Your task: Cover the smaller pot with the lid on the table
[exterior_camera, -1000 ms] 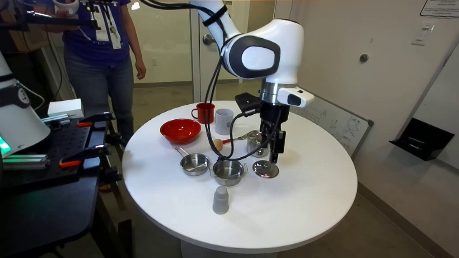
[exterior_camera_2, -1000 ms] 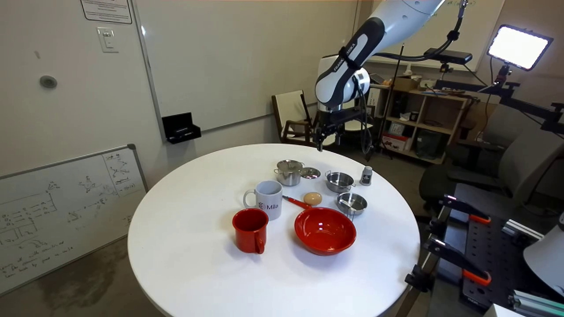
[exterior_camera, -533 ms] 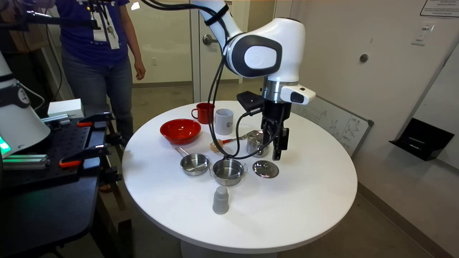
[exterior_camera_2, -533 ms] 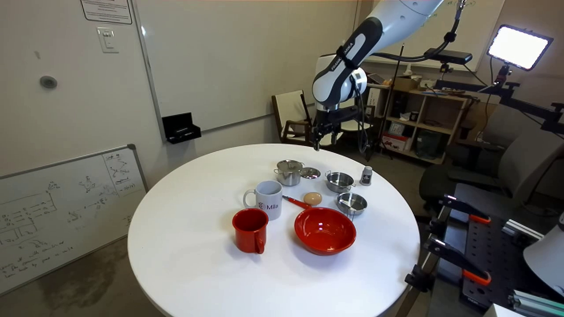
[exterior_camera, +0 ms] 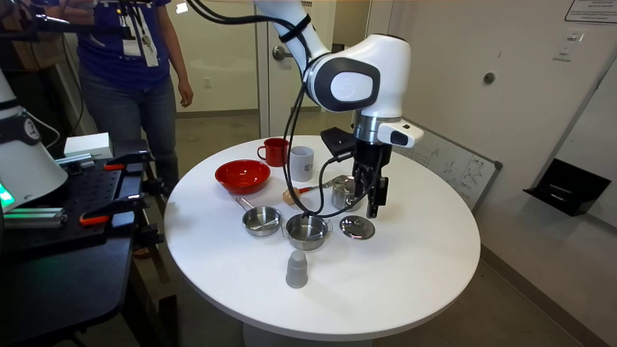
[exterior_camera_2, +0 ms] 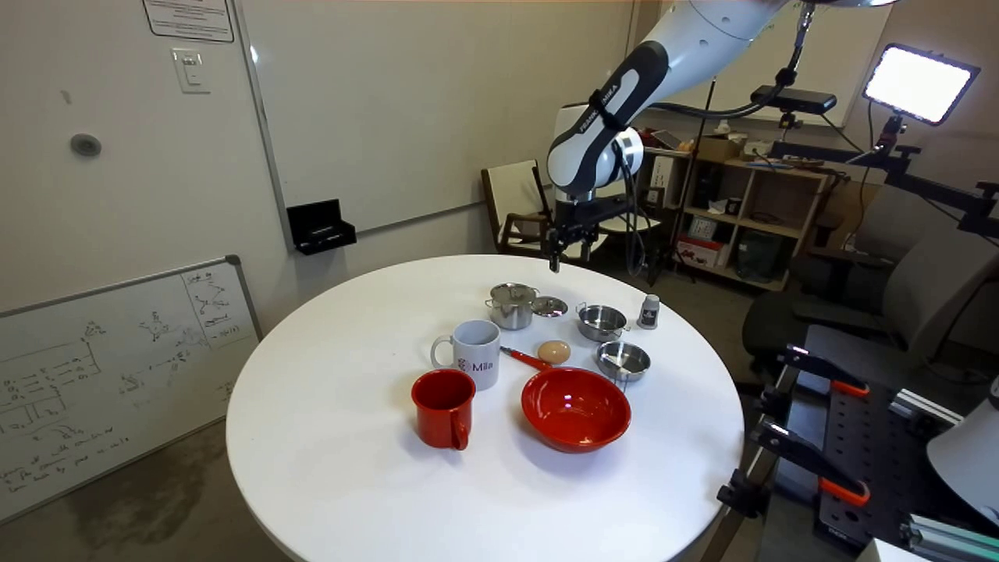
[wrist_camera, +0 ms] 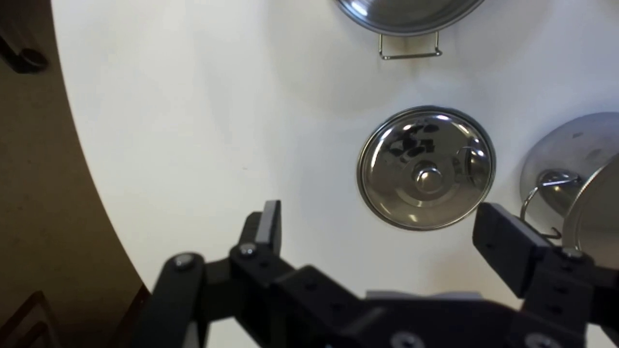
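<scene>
The lid [exterior_camera: 357, 227], a flat shiny steel disc with a central knob, lies on the table; it also shows in an exterior view [exterior_camera_2: 550, 307] and in the wrist view [wrist_camera: 426, 169]. The smaller pot [exterior_camera: 307, 238], shallow steel with two wire handles, stands uncovered beside it; it shows also in an exterior view [exterior_camera_2: 602, 324] and at the wrist view's top edge [wrist_camera: 408, 19]. My gripper [wrist_camera: 378, 210] is open and empty above the table near the lid, not touching it. In the wrist view the lid lies beyond the fingertips, nearer the right finger [wrist_camera: 508, 246].
A taller steel pot [exterior_camera: 343, 196] stands close to the lid, near the right finger in the wrist view [wrist_camera: 595, 217]. A small steel pan [exterior_camera: 261, 221], grey bottle [exterior_camera: 297, 272], red bowl [exterior_camera: 242, 177], red mug [exterior_camera_2: 442, 414], white mug [exterior_camera_2: 485, 375] and brown egg-shaped object [exterior_camera_2: 554, 352] share the table.
The gripper has shifted leftward in one exterior view and slightly right in another, rising and then dipping a little. The lid and pots have not moved.
</scene>
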Robot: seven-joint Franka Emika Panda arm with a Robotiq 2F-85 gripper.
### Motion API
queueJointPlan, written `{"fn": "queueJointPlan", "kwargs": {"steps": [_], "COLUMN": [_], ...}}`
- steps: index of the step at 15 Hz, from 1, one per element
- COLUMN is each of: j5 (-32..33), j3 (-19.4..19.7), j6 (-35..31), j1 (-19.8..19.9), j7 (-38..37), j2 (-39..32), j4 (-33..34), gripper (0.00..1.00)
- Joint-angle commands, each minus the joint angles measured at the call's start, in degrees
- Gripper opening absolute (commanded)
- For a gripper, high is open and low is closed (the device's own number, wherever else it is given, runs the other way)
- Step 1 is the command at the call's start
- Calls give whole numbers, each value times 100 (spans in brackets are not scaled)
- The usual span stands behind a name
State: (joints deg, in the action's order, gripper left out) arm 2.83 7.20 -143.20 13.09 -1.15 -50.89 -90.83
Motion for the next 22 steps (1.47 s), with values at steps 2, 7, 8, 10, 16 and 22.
{"fn": "queueJointPlan", "kwargs": {"steps": [2,7,8,10,16,22], "j5": [-260,-312,-313,-324,-385,-507], "j3": [-29,-34,-44,-58,-98,-160], "j6": [-88,-98,-96,-68,-3,97], "j1": [18,-24,-26,-33,-55,-63], "j7": [-82,-194,-196,-228,-318,-373], "j2": [-483,-833,-883,-975,-1154,-1282], "j4": [525,880,928,1029,1221,1349], "gripper": [100,100,100,100,100,100]}}
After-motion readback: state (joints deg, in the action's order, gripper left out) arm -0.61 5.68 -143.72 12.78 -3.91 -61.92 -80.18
